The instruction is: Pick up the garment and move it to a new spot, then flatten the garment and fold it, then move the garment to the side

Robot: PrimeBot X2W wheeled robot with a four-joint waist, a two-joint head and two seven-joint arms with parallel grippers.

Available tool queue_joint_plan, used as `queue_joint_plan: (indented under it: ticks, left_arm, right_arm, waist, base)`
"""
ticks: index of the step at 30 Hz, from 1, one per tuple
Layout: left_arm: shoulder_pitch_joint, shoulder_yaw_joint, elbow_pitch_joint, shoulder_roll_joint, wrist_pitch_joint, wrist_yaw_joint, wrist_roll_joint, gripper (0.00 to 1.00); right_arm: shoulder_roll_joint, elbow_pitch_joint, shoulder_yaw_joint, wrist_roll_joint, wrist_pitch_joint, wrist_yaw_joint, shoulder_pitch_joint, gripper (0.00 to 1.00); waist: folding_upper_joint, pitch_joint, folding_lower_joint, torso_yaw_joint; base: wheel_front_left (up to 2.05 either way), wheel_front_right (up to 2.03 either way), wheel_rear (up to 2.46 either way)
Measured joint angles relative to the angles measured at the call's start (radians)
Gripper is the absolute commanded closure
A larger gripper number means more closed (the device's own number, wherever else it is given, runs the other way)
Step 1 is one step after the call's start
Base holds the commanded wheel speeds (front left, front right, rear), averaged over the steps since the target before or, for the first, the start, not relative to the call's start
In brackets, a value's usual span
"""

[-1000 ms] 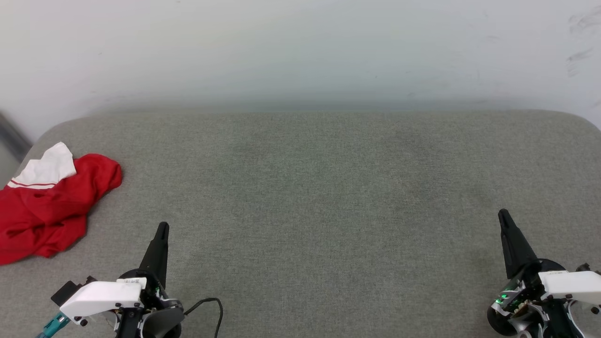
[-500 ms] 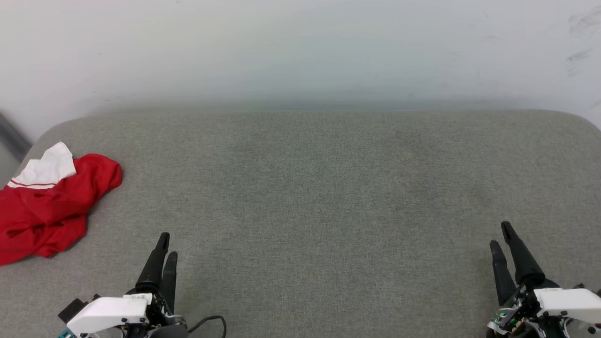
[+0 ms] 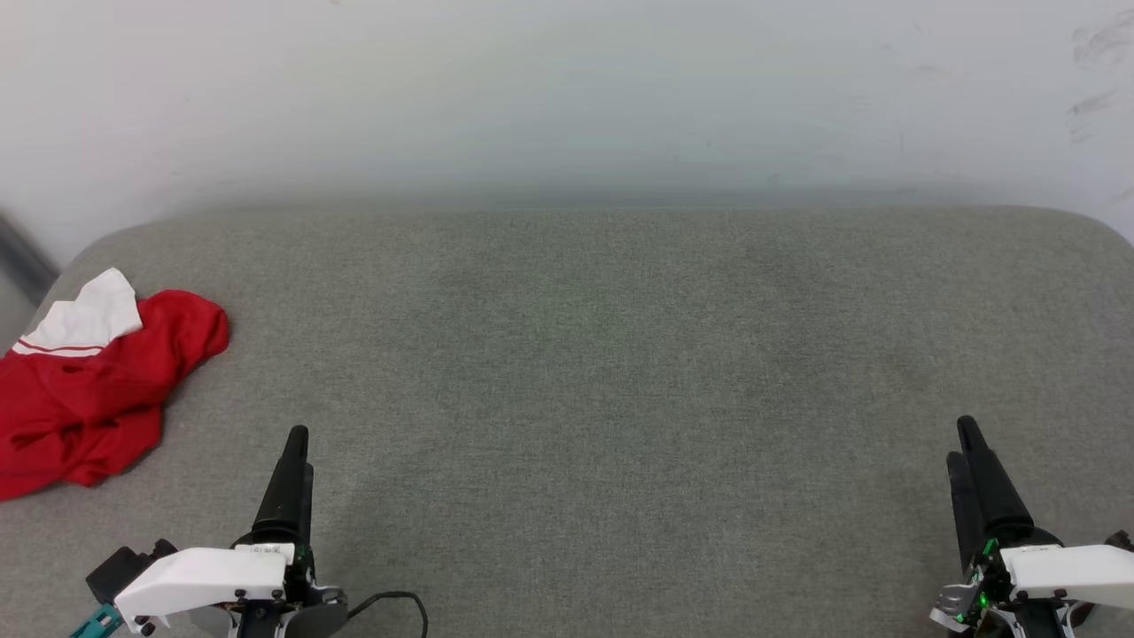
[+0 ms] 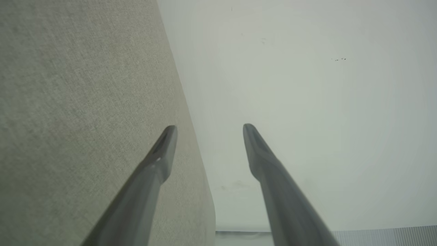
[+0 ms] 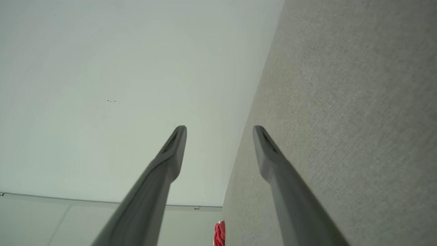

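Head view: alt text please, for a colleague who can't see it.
A crumpled red garment with a white sleeve lies at the left edge of a grey padded surface. The left gripper and right gripper sit at the bottom corners, both empty, pointing toward a pale wall.

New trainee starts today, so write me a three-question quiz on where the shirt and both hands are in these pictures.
1. Multiple choice: which is nearer the garment? A, the left hand; B, the right hand.
2. True or false: the garment lies folded flat in the middle of the grey surface.
3. Fill in: in the wrist views, each hand's fingers stand ___, holding nothing.
Key: 1 A. 2 False: it lies crumpled at the surface's left edge. 3 apart.
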Motion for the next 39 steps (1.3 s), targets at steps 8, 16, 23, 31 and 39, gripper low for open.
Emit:
queue_joint_plan:
  ticks: [8, 16, 23, 31, 39]
  left_arm:
    - [0.001, -0.017, -0.059, 0.0, -0.033, 0.053, 0.172, 0.0]
    - [0.007, -0.041, -0.101, 0.0, -0.064, 0.093, 0.345, 0.0]
    - [0.014, -0.065, -0.124, 0.0, -0.09, 0.133, 0.497, 0.0]
    - [0.022, -0.089, -0.133, 0.001, -0.116, 0.159, 0.646, 0.0]
    - [0.032, -0.107, -0.141, 0.002, -0.142, 0.179, 0.765, 0.0]
  right_arm:
    - [0.0, -0.056, -0.008, -0.161, -0.035, 0.0, 0.003, 0.0]
    - [0.0, -0.128, 0.004, -0.359, -0.066, 0.0, 0.014, 0.0]
    - [0.001, -0.178, 0.03, -0.542, -0.091, 0.0, 0.026, 0.0]
    - [0.001, -0.193, 0.053, -0.712, -0.117, 0.0, 0.046, 0.0]
    - [0.001, -0.193, 0.049, -0.833, -0.142, 0.0, 0.061, 0.0]
  waist:
    - [0.0, 0.002, 0.0, -0.001]
    - [0.0, 0.006, 0.0, -0.001]
    - [0.0, 0.009, 0.0, -0.002]
    - [0.0, 0.012, 0.0, -0.002]
    - [0.0, 0.013, 0.0, -0.002]
  base:
    - [0.0, 0.0, 0.0]
    - [0.0, 0.0, 0.0]
    - [0.0, 0.0, 0.0]
    - [0.0, 0.0, 0.0]
    - [0.0, 0.0, 0.0]
